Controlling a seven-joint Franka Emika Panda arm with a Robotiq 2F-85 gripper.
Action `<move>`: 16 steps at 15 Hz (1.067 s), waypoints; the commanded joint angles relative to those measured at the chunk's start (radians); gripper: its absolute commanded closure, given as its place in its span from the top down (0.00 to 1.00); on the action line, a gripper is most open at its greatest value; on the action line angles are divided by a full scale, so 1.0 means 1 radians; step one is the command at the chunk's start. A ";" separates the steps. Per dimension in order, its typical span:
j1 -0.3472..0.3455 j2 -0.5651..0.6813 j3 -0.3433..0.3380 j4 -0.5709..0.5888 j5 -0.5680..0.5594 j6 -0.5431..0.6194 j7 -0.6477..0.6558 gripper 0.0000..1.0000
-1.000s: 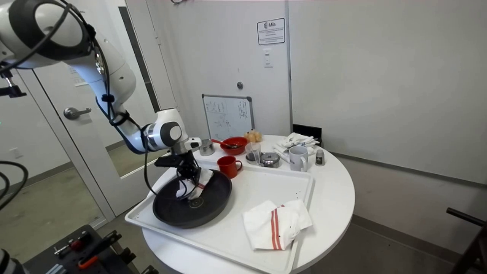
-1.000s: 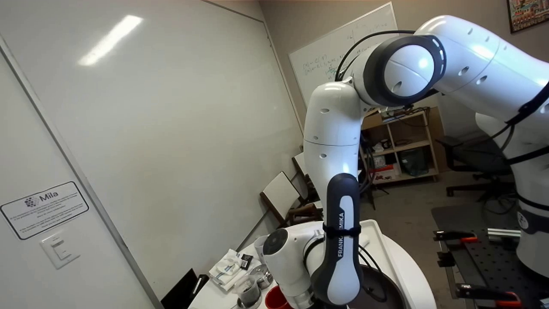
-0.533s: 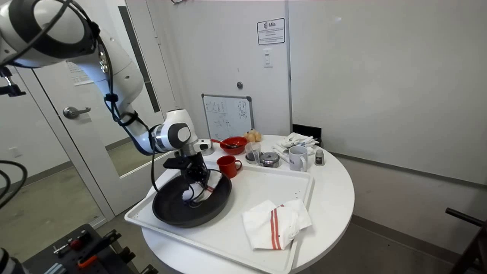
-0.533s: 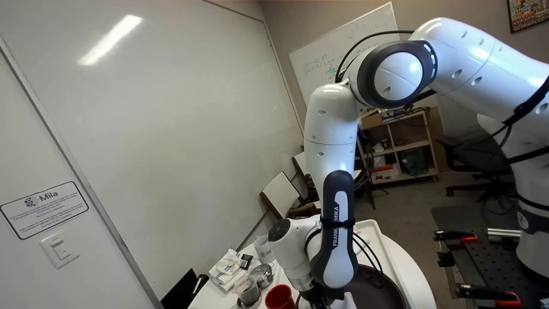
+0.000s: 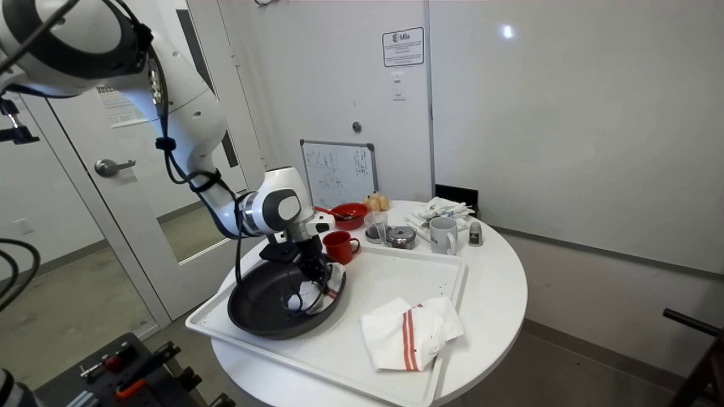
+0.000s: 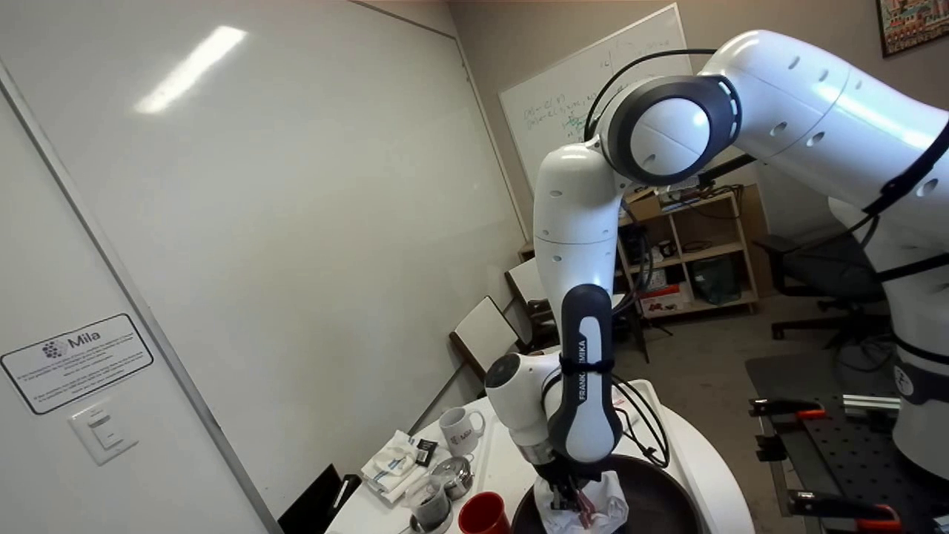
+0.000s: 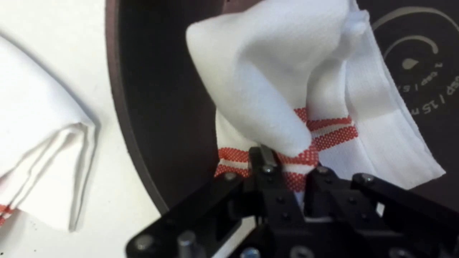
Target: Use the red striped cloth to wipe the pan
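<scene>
The red striped cloth (image 7: 279,64) is a bunched white rag with red stripes, lying inside the black pan (image 7: 154,100). It shows in both exterior views (image 5: 308,295) (image 6: 606,500). My gripper (image 7: 292,165) is shut on the cloth, with striped fabric between its fingers. In an exterior view, the gripper (image 5: 320,277) is low inside the pan (image 5: 263,308), near the wall on the red mug's side. The cloth reaches up that wall. The pan (image 6: 660,493) is partly hidden by the arm in an exterior view. The fingertips are partly covered by cloth.
The pan sits on a white tray (image 5: 407,274) on a round table. A red mug (image 5: 337,247) stands close to the pan and gripper. A larger folded striped cloth (image 5: 390,336) lies on the tray. A red bowl (image 5: 352,217), lidded pot (image 5: 401,237) and pale mug (image 5: 443,234) stand behind.
My gripper has moved with the cloth across the pan, from near its middle towards the wall on the red mug's side. The pan has hardly moved.
</scene>
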 commanded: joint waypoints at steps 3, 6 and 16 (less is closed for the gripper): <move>0.055 0.017 -0.004 -0.077 0.004 0.082 0.006 0.04; 0.125 -0.004 -0.008 -0.107 -0.018 0.101 0.016 0.04; 0.308 -0.074 0.015 -0.218 -0.033 0.093 0.023 0.04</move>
